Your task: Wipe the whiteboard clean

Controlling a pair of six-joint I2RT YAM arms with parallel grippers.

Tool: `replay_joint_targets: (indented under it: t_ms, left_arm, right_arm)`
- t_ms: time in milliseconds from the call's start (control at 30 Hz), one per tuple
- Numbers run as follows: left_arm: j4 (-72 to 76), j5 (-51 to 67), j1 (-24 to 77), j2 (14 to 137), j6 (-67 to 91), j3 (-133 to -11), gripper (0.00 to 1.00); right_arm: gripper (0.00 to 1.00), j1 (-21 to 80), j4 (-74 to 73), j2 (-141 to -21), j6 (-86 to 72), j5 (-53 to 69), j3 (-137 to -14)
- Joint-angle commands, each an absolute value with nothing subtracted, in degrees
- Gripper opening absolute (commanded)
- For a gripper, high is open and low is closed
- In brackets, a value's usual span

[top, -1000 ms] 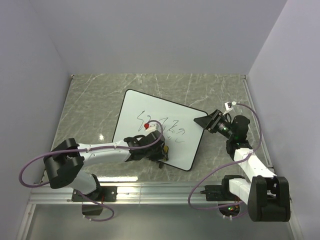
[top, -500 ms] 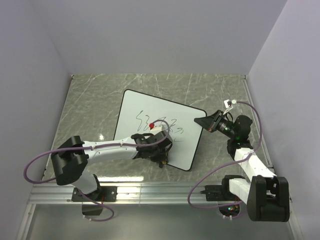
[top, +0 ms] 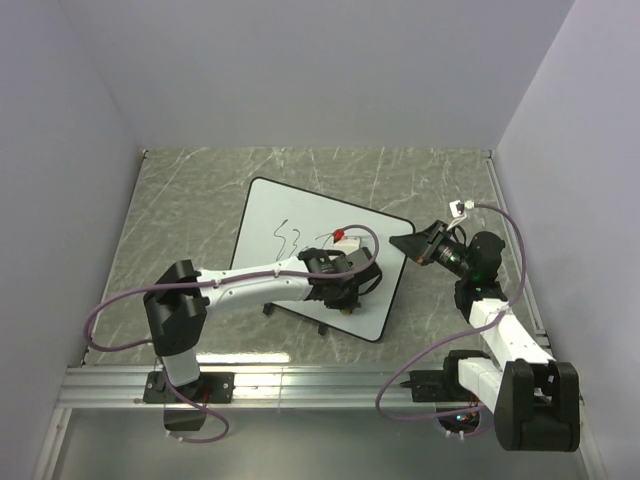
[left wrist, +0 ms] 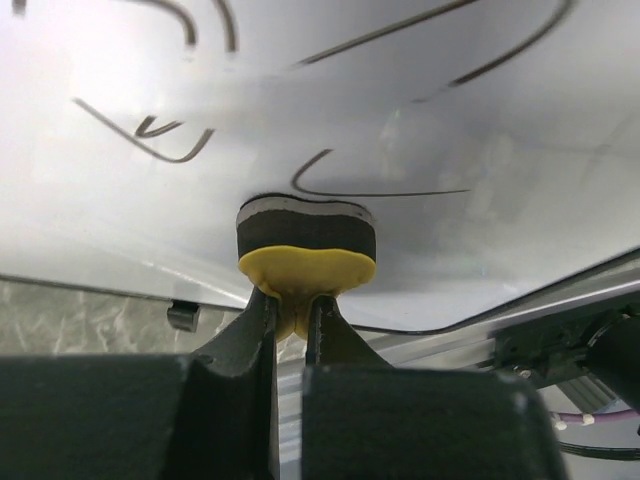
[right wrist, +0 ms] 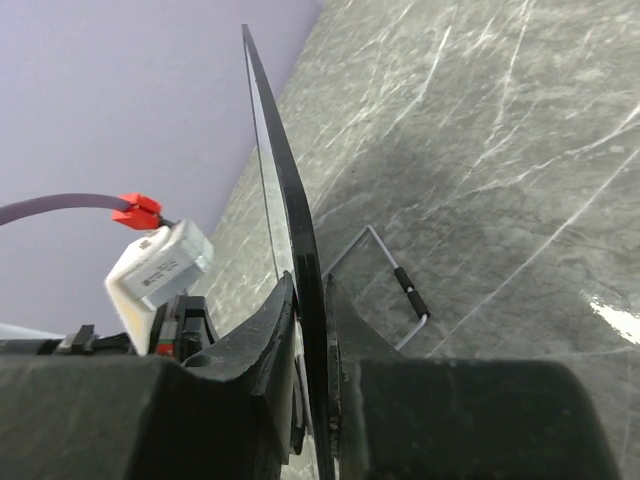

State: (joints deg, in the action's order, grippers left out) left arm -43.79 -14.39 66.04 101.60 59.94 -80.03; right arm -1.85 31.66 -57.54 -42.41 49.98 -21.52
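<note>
Left tool (left wrist: 292, 310), sponge (left wrist: 305, 240) on whiteboard (left wrist: 470, 110) (illegible)

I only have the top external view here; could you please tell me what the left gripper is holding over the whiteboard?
Observer: The left gripper pinches a yellow sponge, whose dark face lies against the whiteboard.
Operator: Thank you. Is anything left to wipe right ahead of it?
Observer: Yes, a long curved stroke sits just beyond the sponge.
Operator: And is the other arm truly on the board?
Observer: The right gripper is closed on the whiteboard's edge, one finger on each face.
</note>
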Motion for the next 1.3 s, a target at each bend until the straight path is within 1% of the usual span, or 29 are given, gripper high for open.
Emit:
replay_joint_targets:
  t_ms: [0,167,200,300,433,533,633,667,767,800,933,1033,1100,1167,1267]
  left_arm:
    - [-19.97,-24.52,64.34,103.01,58.62,-79.21,0.0]
    - [-10.13,-27.33,64.42,100.12,56.79,-73.4,0.0]
    - [-5.93,-27.51,64.77,99.76,56.52,-71.74,0.0]
    - [1.99,-27.77,65.47,99.32,53.88,-69.88,0.0]
    - [9.03,-28.47,65.3,100.1,51.42,-67.68,0.0]
    - [7.83,-29.7,65.3,102.12,49.14,-70.31,0.0]
    - [6.34,-30.76,64.43,102.66,48.86,-70.31,0.0]
    - [3.37,-31.11,63.9,102.66,49.48,-70.14,0.0]
    - [0.19,-32.52,62.14,100.91,49.14,-67.07,0.0]
    - [0.18,-32.35,61.18,100.2,48.43,-64.36,0.0]
    - [-5.62,-31.2,58.8,97.22,46.15,-60.3,0.0]
    - [-6.68,-29.27,58.62,95.19,43.52,-57.05,0.0]
    - [-6.68,-25.5,58.71,94.31,42.37,-55.38,0.0]
    - [-6.86,-21.13,58.97,93.08,41.93,-54.85,0.0]
    - [-8.17,-18.64,60.64,93.07,41.48,-57.2,0.0]
  right_arm:
    - [0.0,-0.26,26.37,-55.11,-41.22,50.19,-22.23]
    - [0.0,-0.26,24.61,-54.49,-40.87,49.75,-22.5]
    - [0.0,-0.26,24.52,-54.58,-40.87,49.83,-22.59]
    - [0.0,-0.26,24.0,-54.75,-40.26,49.66,-22.76]
    - [0.0,-0.26,23.73,-55.28,-39.9,49.83,-22.68]
    - [0.0,-0.26,22.86,-55.2,-39.2,49.75,-22.76]
    - [0.0,-0.26,20.66,-54.58,-38.15,49.13,-23.38]
    - [0.0,-0.26,20.05,-54.41,-37.88,49.13,-23.81]
    - [0.0,-0.26,18.2,-53.79,-37.0,48.6,-24.61]
    - [0.0,-0.26,18.02,-53.7,-36.91,48.43,-24.7]
    - [0.0,-0.26,17.93,-53.52,-37.09,47.9,-25.05]
    - [0.0,-0.26,18.19,-53.35,-37.35,47.55,-25.14]
    - [0.0,-0.26,18.19,-53.44,-37.44,47.46,-25.31]
    - [0.0,-0.26,17.84,-53.35,-37.18,47.37,-25.66]
    - [0.0,-0.26,16.97,-53.26,-36.57,47.2,-26.36]
